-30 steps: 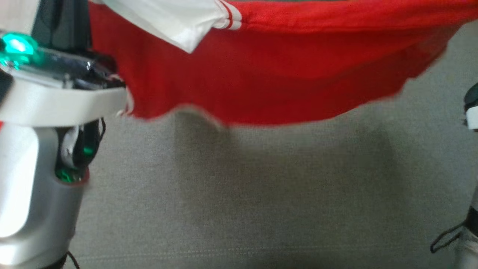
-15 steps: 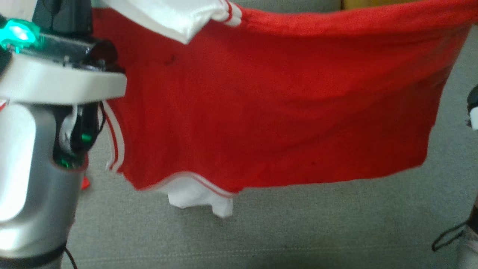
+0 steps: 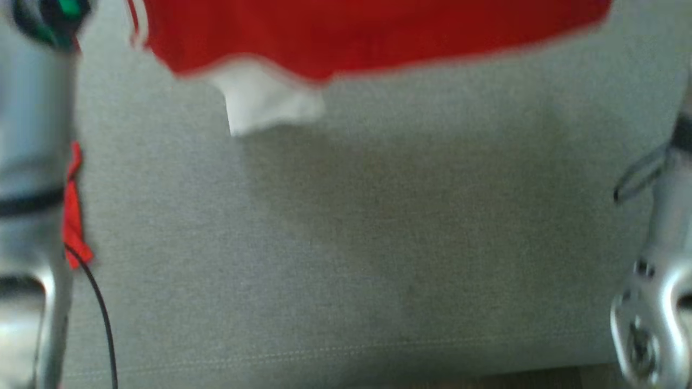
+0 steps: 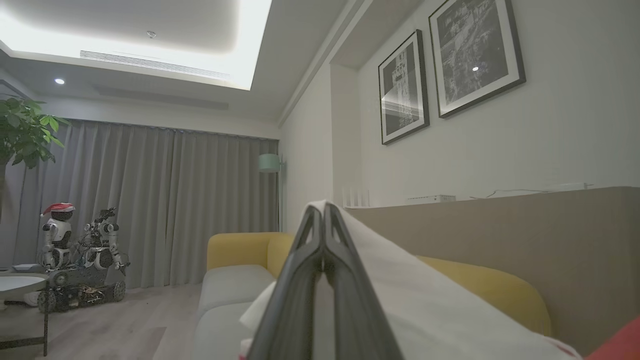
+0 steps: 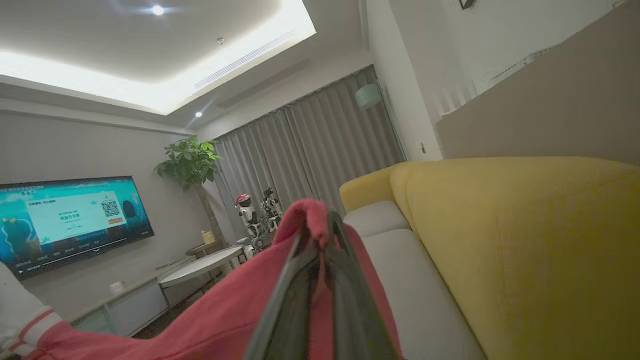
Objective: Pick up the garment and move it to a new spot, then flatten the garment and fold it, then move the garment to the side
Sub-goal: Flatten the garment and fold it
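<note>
Two grippers hold the garment [image 3: 351, 38] up: the left gripper [image 4: 323, 212] is pinched together on white cloth, the right gripper [image 5: 320, 232] on red. In the blurred head view, the red hem and a white sleeve [image 3: 267, 102] hang at the top, above the grey seat [image 3: 378, 243]. The seat spreads broadly between the left arm [image 3: 32, 162] and right arm [image 3: 659, 270], down to its front seam. The right wrist view adds a yellow cushion [image 5: 510, 240] beside the seat and a TV [image 5: 70, 220]. The left wrist view adds two framed pictures [image 4: 450, 65].
</note>
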### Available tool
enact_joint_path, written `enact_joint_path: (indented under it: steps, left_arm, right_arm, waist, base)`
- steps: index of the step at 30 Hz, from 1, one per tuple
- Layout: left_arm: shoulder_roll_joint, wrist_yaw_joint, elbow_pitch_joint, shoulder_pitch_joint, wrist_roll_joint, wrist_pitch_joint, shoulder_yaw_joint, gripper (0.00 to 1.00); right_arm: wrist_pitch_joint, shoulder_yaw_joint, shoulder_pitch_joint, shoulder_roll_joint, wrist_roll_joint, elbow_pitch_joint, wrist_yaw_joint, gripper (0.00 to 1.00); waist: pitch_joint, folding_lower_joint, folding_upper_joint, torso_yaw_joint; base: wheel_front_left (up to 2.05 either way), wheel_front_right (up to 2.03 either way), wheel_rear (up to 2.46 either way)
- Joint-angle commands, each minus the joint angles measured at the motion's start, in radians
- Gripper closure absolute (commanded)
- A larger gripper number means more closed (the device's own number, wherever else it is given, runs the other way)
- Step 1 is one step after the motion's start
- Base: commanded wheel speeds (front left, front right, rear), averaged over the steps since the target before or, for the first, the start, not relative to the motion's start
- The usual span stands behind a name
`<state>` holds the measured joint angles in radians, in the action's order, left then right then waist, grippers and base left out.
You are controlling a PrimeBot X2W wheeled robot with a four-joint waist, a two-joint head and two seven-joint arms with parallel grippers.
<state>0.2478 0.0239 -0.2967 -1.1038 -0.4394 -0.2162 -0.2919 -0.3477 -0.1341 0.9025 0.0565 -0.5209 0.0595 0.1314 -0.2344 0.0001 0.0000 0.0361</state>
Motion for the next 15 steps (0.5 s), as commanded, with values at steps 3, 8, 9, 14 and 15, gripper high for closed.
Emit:
enact_joint_path:
  steps: [3, 8, 9, 14, 15]
  left_arm:
    - [0.015, 0.027, -0.126, -0.179, 0.029, -0.034, 0.033, 1.00]
    - [-0.022, 0.044, -0.296, -0.302, 0.049, -0.045, 0.062, 1.00]
    - [-0.031, 0.048, -0.315, -0.318, 0.058, -0.045, 0.067, 1.00]
    - [-0.093, 0.074, -0.541, -0.339, 0.069, -0.045, 0.058, 1.00]
    - [-0.102, 0.078, -0.579, -0.334, 0.065, -0.045, 0.056, 1.00]
  right_arm:
    - [0.121, 0.052, 0.187, -0.005, 0.027, 0.148, -0.001, 1.00]
    - [0.316, 0.116, 0.347, -0.006, 0.025, 0.418, -0.001, 1.00]
    - [0.353, 0.128, 0.374, -0.006, 0.019, 0.469, -0.001, 1.00]
    - [0.474, 0.227, 0.455, -0.006, 0.007, 0.778, -0.001, 1.00]
    - [0.483, 0.244, 0.457, -0.006, 0.001, 0.825, -0.001, 1.00]
  waist:
    - [-0.067, -0.0001, 0.0000, 0.022]
    - [-0.104, -0.0001, 0.0000, 0.022]
    - [-0.114, -0.0001, 0.0000, 0.020]
    - [-0.184, -0.0001, 0.0000, -0.002]
    - [-0.193, -0.0001, 0.0000, -0.005]
  base:
    - [0.00, 0.00, 0.00]
    - [0.00, 0.00, 0.00]
    - [0.00, 0.00, 0.00]
    - [0.00, 0.00, 0.00]
    - [0.00, 0.00, 0.00]
